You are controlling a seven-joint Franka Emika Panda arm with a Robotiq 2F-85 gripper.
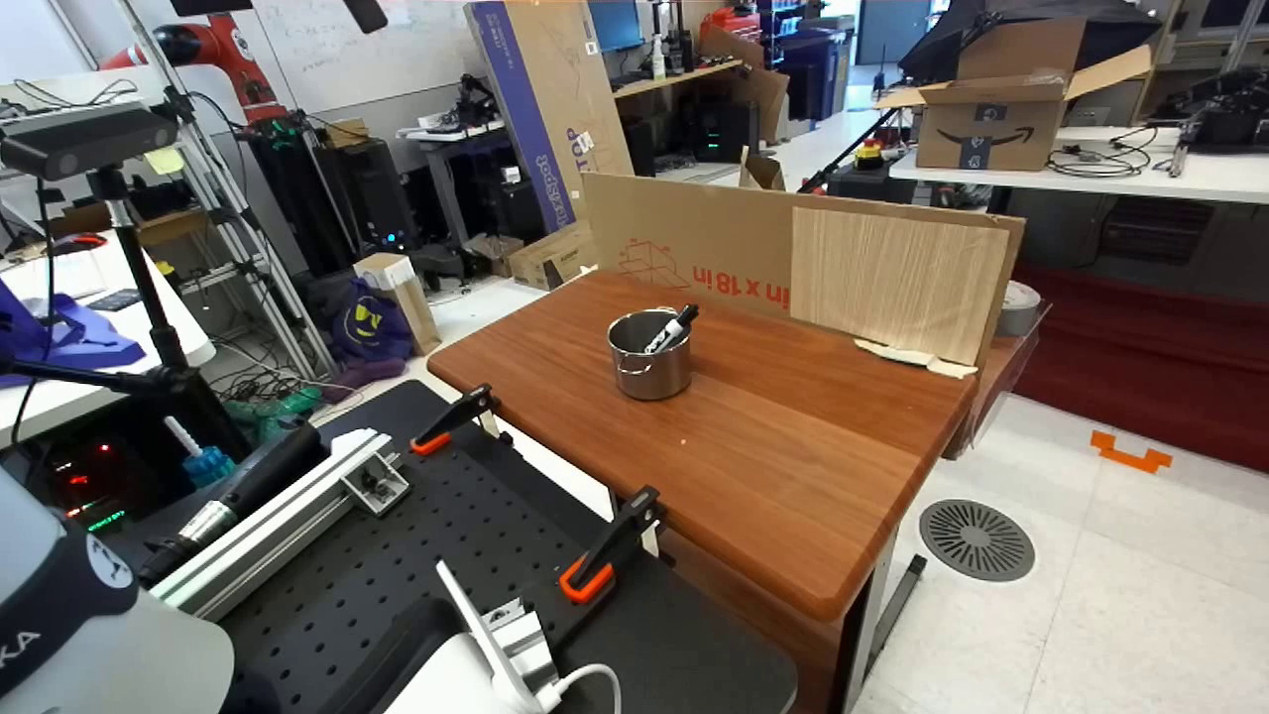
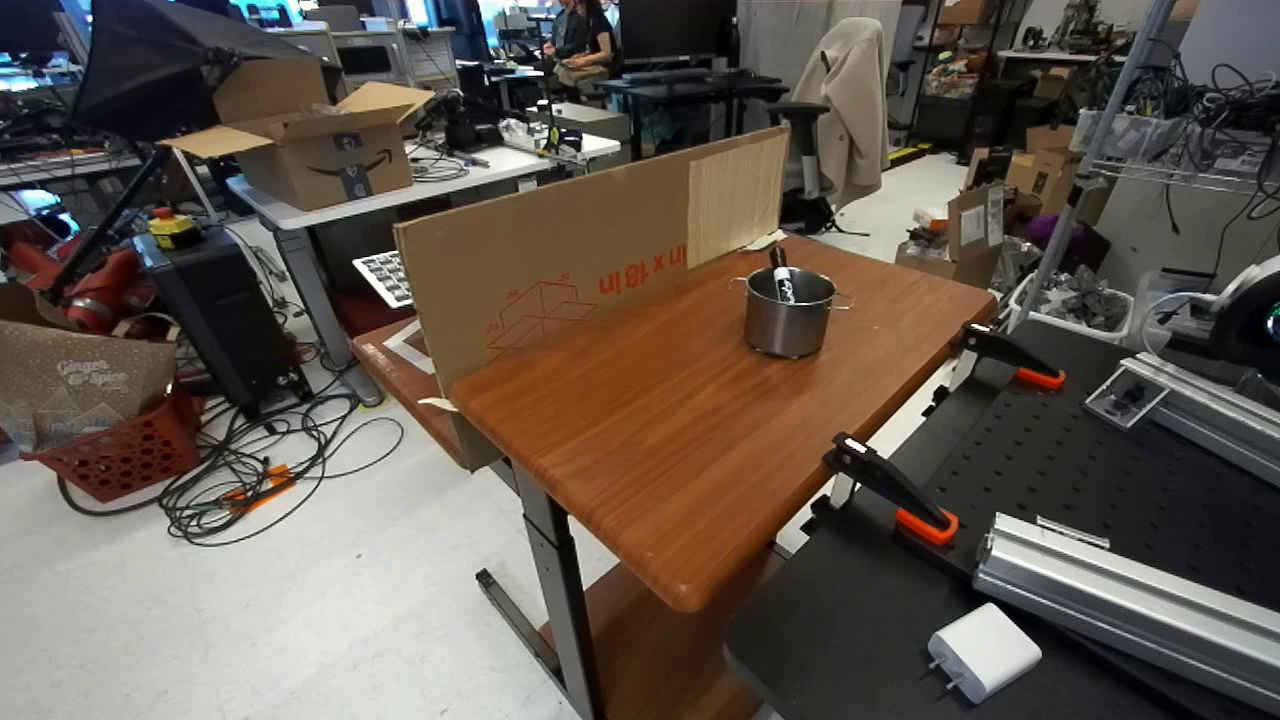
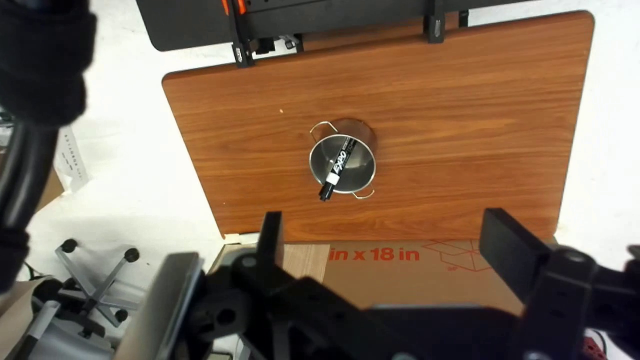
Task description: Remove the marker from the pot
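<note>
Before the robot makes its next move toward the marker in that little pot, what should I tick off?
1. Gripper open: ok, its jaws stand wide apart in the wrist view.
2. Nothing held already: ok, no object sits between the jaws.
3. Pot upright on the tabletop: ok in both exterior views.
4. Marker within easy grasp: ok, I think, since its black end sticks out past the rim.
5. Gripper at the marker: not ok, none shows beside the pot in either exterior view.
6. Pot steady once the marker is pulled: cannot tell, its weight and grip on the wood don't show.
</note>
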